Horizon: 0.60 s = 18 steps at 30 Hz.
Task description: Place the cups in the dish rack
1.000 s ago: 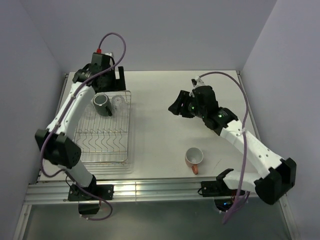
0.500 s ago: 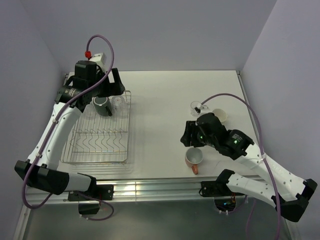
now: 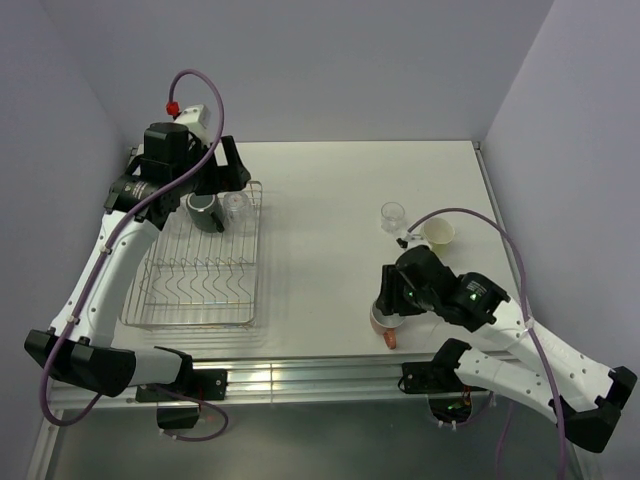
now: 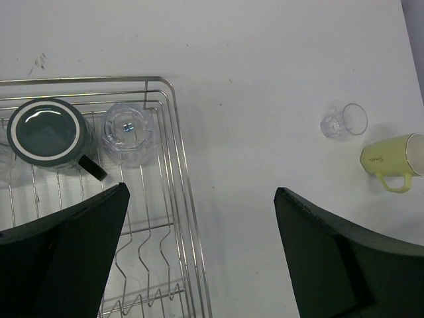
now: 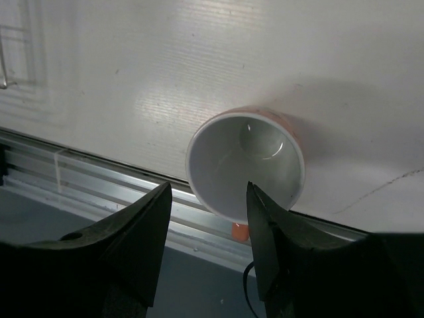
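The left gripper (image 4: 199, 193) was held wide open above the far end of the dish rack (image 3: 200, 290), where a black mug (image 4: 46, 129) and a clear tumbler (image 4: 129, 132) were sat. The right gripper (image 5: 209, 192) was moving down right over the orange mug (image 5: 232, 159) near the front edge of the table (image 3: 320, 220), jaws parted, nothing grabbed. Another tumbler (image 4: 343, 121) and the yellow-green cup (image 4: 391, 159) were found on the table's far right.

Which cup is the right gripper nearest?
The orange mug with white inside: it sits directly below the right gripper; every other cup is farther away.
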Each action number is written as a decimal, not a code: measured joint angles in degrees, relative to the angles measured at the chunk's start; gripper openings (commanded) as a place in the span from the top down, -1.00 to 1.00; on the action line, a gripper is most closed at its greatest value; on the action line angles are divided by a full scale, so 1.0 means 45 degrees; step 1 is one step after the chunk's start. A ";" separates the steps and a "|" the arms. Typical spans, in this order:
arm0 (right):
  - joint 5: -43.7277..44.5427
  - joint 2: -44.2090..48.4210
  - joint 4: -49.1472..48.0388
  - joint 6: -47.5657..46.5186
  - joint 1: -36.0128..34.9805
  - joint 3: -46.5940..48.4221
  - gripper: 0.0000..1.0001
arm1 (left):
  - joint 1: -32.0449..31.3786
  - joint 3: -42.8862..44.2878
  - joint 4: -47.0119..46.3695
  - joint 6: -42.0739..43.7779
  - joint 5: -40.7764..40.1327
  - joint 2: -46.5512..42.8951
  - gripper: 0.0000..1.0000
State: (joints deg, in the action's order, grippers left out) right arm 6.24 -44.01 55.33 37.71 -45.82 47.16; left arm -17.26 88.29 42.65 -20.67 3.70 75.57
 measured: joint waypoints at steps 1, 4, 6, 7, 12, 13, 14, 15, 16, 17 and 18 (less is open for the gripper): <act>-0.0034 -0.0010 -0.0005 0.0083 -0.0029 -0.0155 -0.11 | 0.0000 0.0000 0.0000 -0.0005 0.0019 0.0000 -0.98; -0.0073 -0.0214 -0.0019 0.0233 -0.0243 -0.0568 -0.10 | -0.0010 0.0000 -0.0005 -0.0010 0.0117 0.0000 -0.99; -0.0063 -0.0461 -0.0107 0.0369 -0.0437 -0.0767 -0.09 | -0.0019 -0.0005 -0.0010 -0.0005 0.0151 0.0000 -0.98; -0.0063 -0.0588 -0.0160 0.0418 -0.0525 -0.0845 -0.09 | -0.0019 -0.0024 -0.0029 -0.0010 0.0170 0.0000 -0.99; 0.0117 -0.1190 -0.0593 0.0631 -0.0767 -0.1122 -0.09 | -0.0019 -0.0219 -0.0087 -0.0005 0.0228 0.0000 -0.99; 0.0117 -0.1268 -0.0680 0.0690 -0.0782 -0.1132 -0.08 | -0.0019 -0.0253 -0.0102 -0.0005 0.0228 0.0000 -0.98; 0.0136 -0.1341 -0.0811 0.0733 -0.0801 -0.1132 -0.08 | -0.0019 -0.0291 -0.0112 -0.0005 0.0233 0.0000 -0.98; 0.0165 -0.1389 -0.0908 0.0763 -0.0845 -0.1132 -0.08 | -0.0019 -0.0335 -0.0136 -0.0005 0.0243 0.0000 -0.98; 0.0204 -0.1423 -0.0976 0.0797 -0.0850 -0.1137 -0.08 | -0.0019 -0.0379 -0.0185 -0.0005 0.0262 0.0000 -0.99; 0.0257 -0.1452 -0.1064 0.0826 -0.0860 -0.1156 -0.08 | -0.0019 -0.0418 -0.0228 0.0000 0.0277 0.0000 -0.98; 0.0311 -0.1506 -0.1146 0.0855 -0.0869 -0.1185 -0.08 | -0.0019 -0.0457 -0.0267 0.0000 0.0296 0.0000 -0.98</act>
State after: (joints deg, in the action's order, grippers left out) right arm 7.64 -50.78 50.17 41.56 -49.74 41.82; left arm -17.34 86.24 41.45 -20.67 5.04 75.57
